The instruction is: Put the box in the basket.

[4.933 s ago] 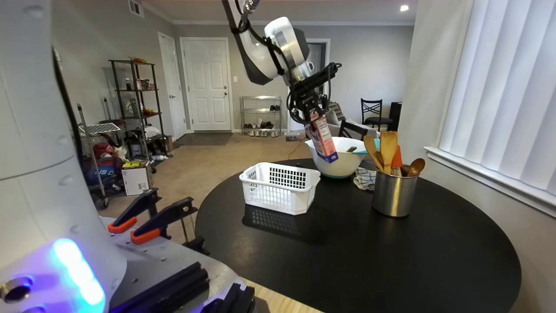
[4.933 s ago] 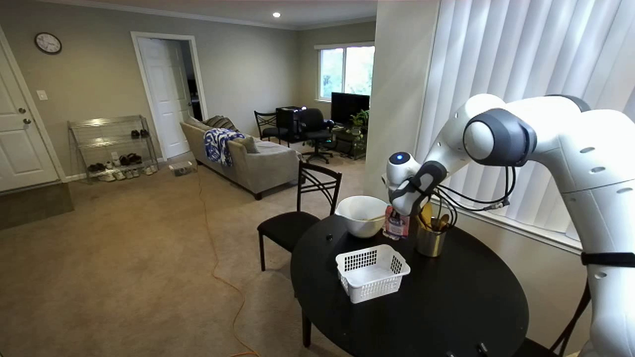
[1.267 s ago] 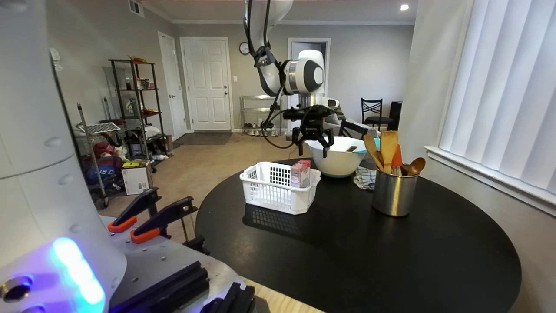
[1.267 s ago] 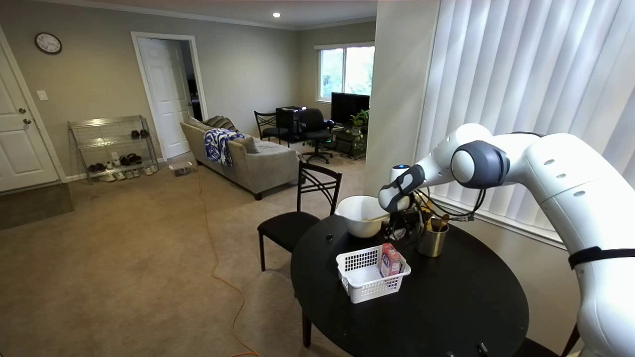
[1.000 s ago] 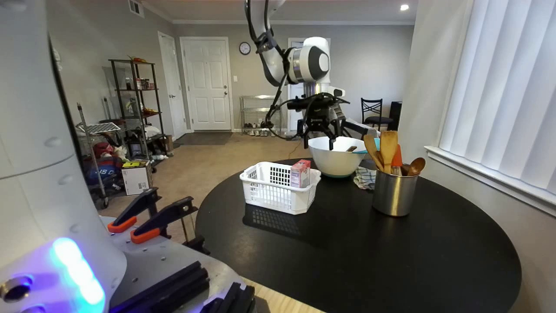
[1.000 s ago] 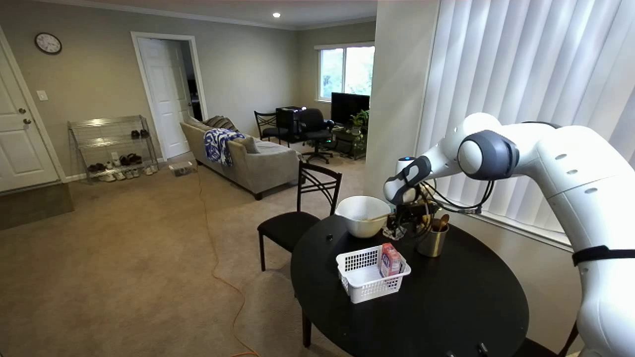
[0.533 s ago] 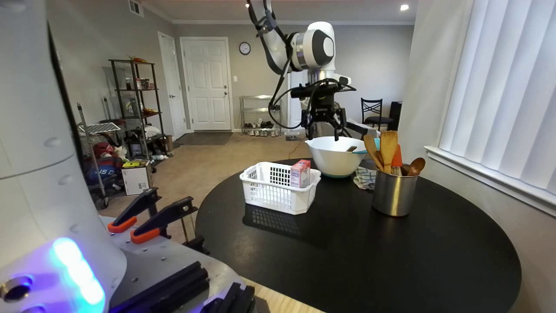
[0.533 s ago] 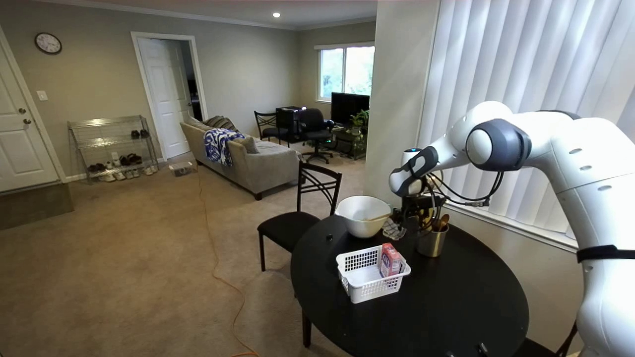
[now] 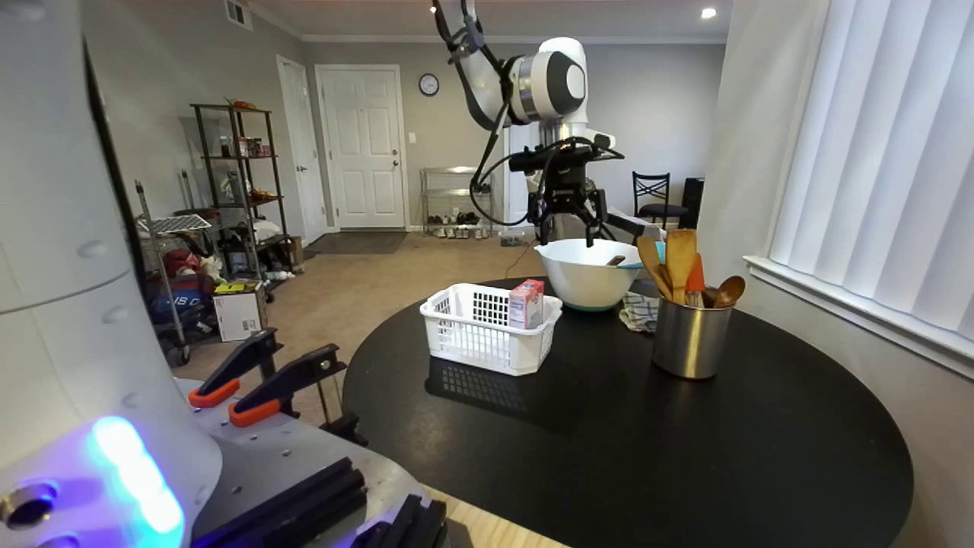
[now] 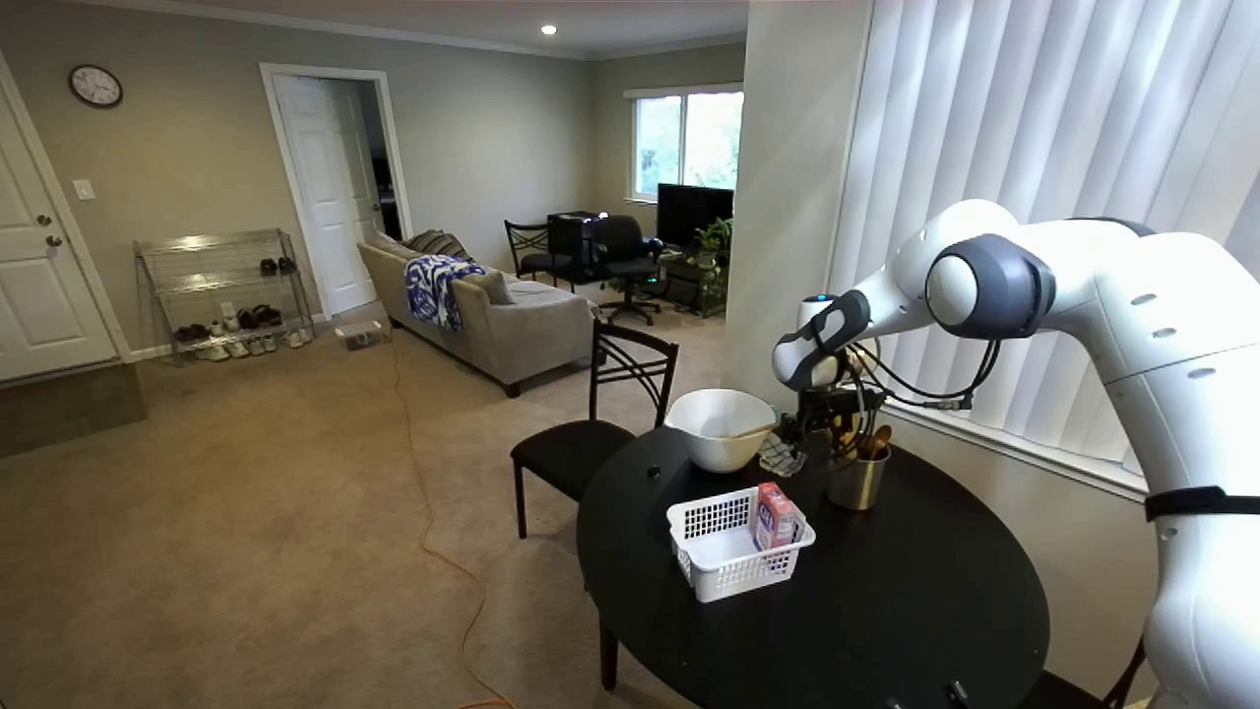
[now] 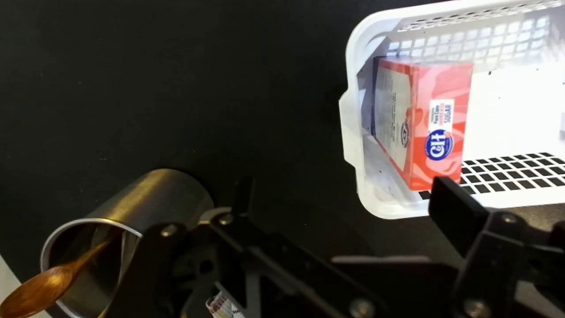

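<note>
The red-and-pink sugar box [image 9: 525, 305] stands inside the white lattice basket [image 9: 488, 346], close to one short end, its top just above the rim. In an exterior view the box [image 10: 775, 518] looks roughly upright within the basket [image 10: 750, 576]. From the wrist, the box [image 11: 441, 88] shows its printed face and a pale side, with the basket rim [image 11: 352, 115] around it. My gripper [image 9: 568, 234] hangs in the air in front of the bowl, above and apart from the box. Its black fingers [image 11: 459, 212] are spread wide with nothing between them.
A white bowl [image 9: 590, 278] with a utensil stands behind the basket. To its right are a checked cloth [image 9: 639, 313] and a metal cup [image 9: 691, 339] of wooden spoons. All rest on the round black table [image 9: 647, 457]. A black chair [image 10: 581, 448] stands beside it.
Several seconds ago the gripper held the box near the bowl; now the box sits in the basket, released. The open gripper rose and moved away, then has stayed still for the last half second.
</note>
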You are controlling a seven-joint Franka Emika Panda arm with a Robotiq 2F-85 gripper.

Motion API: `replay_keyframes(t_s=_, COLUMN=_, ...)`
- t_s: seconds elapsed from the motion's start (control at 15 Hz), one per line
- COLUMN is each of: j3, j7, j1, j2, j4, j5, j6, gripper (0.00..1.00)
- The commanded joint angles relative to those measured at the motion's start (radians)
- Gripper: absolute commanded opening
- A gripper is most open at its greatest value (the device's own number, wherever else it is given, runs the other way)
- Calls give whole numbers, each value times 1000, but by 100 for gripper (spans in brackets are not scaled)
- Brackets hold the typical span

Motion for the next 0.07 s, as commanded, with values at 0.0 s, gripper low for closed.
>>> replay_keyframes(t_s=0.0, j3=11, j7=6, j1=-10, j2=0, j4=3, j5=-11, j6=-2, gripper=100)
